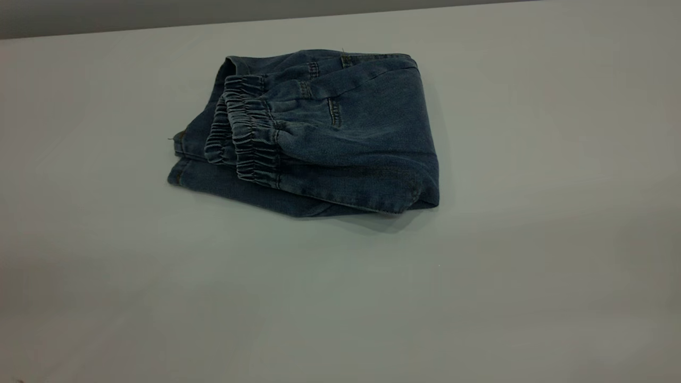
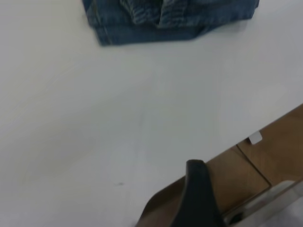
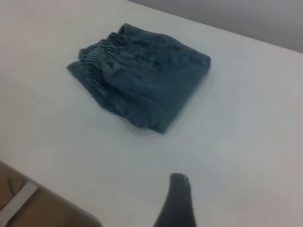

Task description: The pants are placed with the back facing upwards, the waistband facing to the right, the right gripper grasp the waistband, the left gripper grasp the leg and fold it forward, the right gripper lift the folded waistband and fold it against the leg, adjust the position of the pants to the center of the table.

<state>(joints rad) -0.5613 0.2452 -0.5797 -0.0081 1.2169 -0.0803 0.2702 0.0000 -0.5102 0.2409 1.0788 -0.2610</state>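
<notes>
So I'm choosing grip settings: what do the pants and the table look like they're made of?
Pants: apparently washed blue denim, matte, with contrast stitching and a gathered elastic waistband. Table: a smooth, pale, matte top, probably laminate; its material is unclear.

The folded pants [image 1: 319, 133] are lying as the only obstacle on the worktop [image 1: 532, 239], a low bundle sitting toward the far side in the exterior view. Bare surface is lying open all around it: wide to the left and right, widest at the near side, narrower behind toward the far edge. The gathered waistband [image 1: 250, 127] is lying on top at the left. Both claws are hanging back near the worktop's edges, well apart from the pants.
</notes>
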